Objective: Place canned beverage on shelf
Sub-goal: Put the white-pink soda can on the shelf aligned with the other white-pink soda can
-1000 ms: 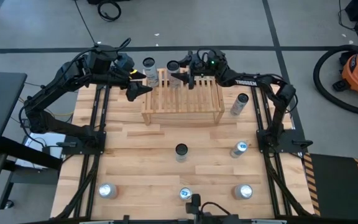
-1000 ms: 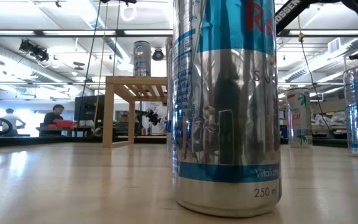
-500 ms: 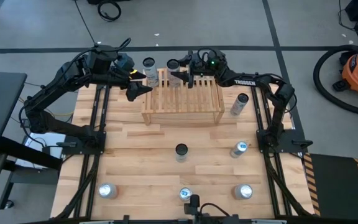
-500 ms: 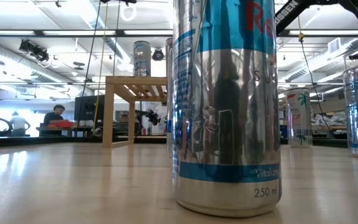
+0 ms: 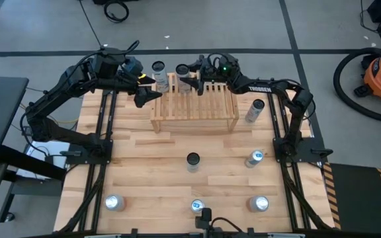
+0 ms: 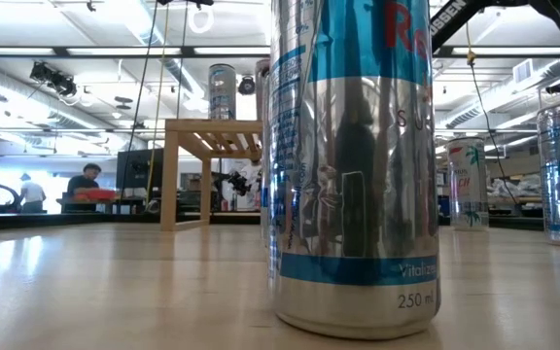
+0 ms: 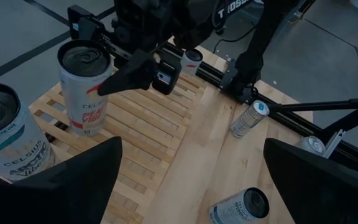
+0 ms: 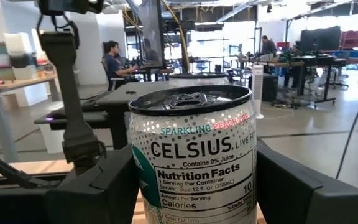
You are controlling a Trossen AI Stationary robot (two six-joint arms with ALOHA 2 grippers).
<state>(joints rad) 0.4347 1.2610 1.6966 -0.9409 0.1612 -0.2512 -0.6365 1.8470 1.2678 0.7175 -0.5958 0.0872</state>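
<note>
— Silver can (image 8: 192,158), lettered Celsius: where is it?
— Upright on the shelf (image 5: 194,106), at the far edge of its slats, left of the middle. The right gripper (image 5: 188,79) has a finger on each side of it; in the right wrist view the dark fingers (image 8: 98,190) sit close against the can's sides, so it looks clasped.
— And the shelf itself?
— Light wood, slatted, at the far middle of the table (image 5: 151,165). A second can (image 7: 8,140), also Celsius, stands on the slats at the far left corner.
— The left gripper?
— The left gripper (image 5: 149,94) hangs just off the shelf's left end, near that second can, fingers spread wide and empty in its own wrist view.
— What else is on the table?
— An upright can (image 5: 254,110) right of the shelf, a dark-topped one (image 5: 192,160) mid-table, one (image 5: 254,158) to its right, and three along the near edge. One of those, a blue and silver can (image 6: 353,165), fills the low view.
</note>
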